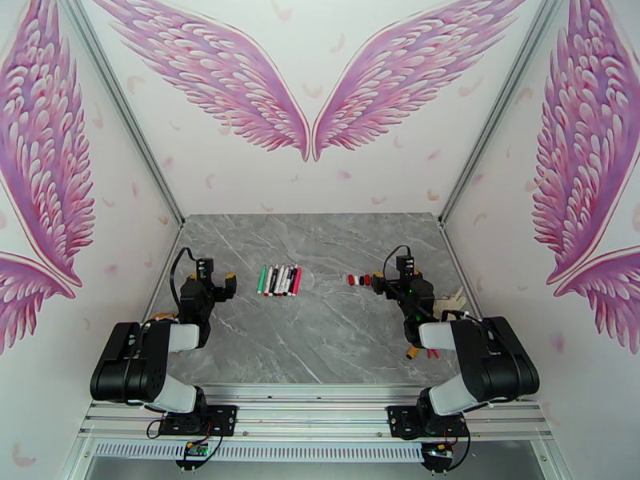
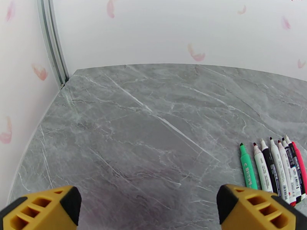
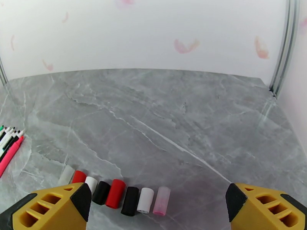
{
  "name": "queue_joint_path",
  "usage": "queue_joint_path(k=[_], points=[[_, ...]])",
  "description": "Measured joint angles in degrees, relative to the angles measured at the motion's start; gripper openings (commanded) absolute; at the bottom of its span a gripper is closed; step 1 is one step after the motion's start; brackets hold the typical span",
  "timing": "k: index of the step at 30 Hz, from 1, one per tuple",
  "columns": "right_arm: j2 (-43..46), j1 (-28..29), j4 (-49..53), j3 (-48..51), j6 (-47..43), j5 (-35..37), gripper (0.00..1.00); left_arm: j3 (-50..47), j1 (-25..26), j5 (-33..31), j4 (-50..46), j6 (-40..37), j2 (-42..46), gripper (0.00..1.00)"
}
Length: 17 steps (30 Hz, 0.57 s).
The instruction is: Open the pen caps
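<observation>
The pens (image 2: 274, 169) lie side by side in a neat row on the grey table (image 1: 320, 346), a little left of the middle. I count about seven: one green, one pink-red, and the rest white or black. Each pen tip I can see is bare and pointy. No pen has a cap on.

The pen caps (image 3: 115, 193) lie in their own row, well apart from the pens and closer to the right edge of the table. They are red, black, white and see-through pink, and I count about eight.

So I think the job is done, or nearly done. I can see nothing left to pull off.

The left claw (image 2: 147, 211) is wide open and holds nothing. It hangs over bare table near the left edge, with the pens off to its right.

The right claw (image 3: 158, 204) is wide open too, and it holds nothing. It hangs just above the row of caps.

The pens have tiny print on their sides, but it is too small to read. I see no brand name.
</observation>
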<state>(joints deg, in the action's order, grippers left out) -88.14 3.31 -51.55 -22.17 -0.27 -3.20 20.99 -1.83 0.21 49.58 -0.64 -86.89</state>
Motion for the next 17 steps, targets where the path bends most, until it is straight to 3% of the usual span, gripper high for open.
queue_joint_path(k=[17], points=[[0.0, 0.0, 2.34, 0.0, 0.0, 0.17, 0.99, 0.0, 0.0, 0.02, 0.0, 0.02, 0.0, 0.99]])
